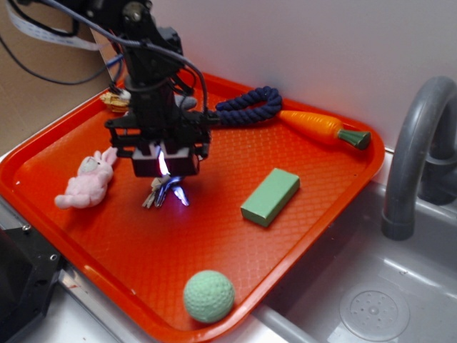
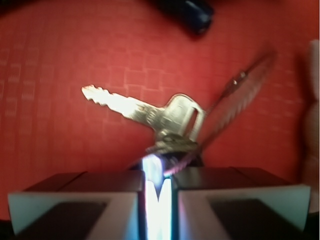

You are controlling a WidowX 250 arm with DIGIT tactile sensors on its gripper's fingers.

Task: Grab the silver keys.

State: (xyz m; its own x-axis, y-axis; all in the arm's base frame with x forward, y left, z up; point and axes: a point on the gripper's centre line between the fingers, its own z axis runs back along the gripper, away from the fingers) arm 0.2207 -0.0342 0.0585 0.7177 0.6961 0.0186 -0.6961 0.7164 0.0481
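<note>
Your exterior view looks down at an angle from in front of the orange tray (image 1: 314, 214), taking in the whole tray, the arm and part of the sink (image 1: 400, 286) at right. Your wrist view sits just behind the gripper (image 2: 157, 187) and faces down at the tray surface (image 2: 60, 145) at very close range. Both views share the silver keys (image 1: 163, 193) (image 2: 160, 117) and the tray patch around them.

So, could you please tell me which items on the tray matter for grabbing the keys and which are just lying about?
Part of the job:
- silver keys, held between the pads
- tool, closed on the keys

Just lying about:
- pink plush bunny
- green block
- green ball
- toy carrot
- blue rope
- orange tray under it all
</note>
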